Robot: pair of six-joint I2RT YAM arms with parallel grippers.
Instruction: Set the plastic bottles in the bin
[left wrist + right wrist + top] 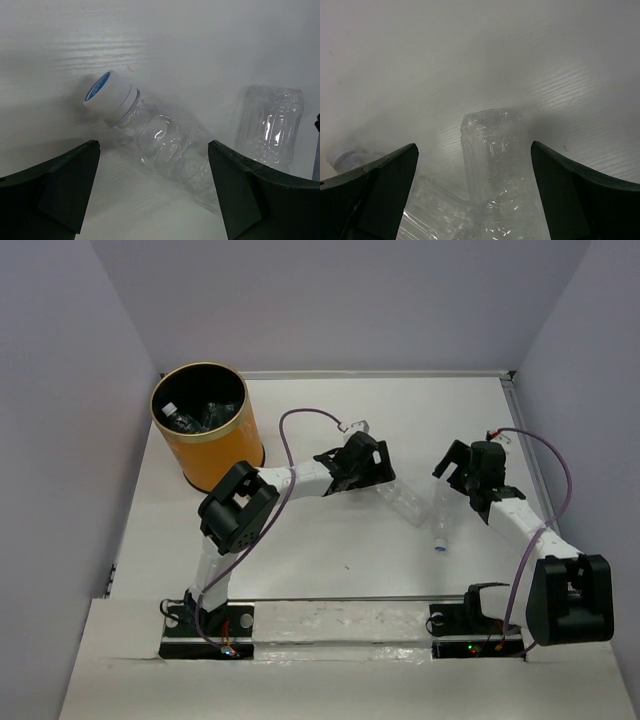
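The bin (215, 455) stands at the upper left of the top view on the white table (330, 560), with several clear bottles (188, 420) lying inside it. Well apart from it, right of centre, 2 plastic bottles (405, 503) lie on the table between the 2 arms.

The left gripper (378, 468) sits at centre with its jaws spread wide. In its wrist view the capped bottle (165, 145) lies slanted between the 2 dark fingers (55, 192), not clamped. Its white cap (110, 97), blue on top, points to the upper left. The second bottle (270, 125) lies near the right edge of that frame, base end up.

The right gripper (455, 465) hovers right of centre, also spread wide. Its wrist view shows the second bottle's ribbed base at mid-frame between the fingers, not gripped. A white cap shows blurred at the lower left edge.
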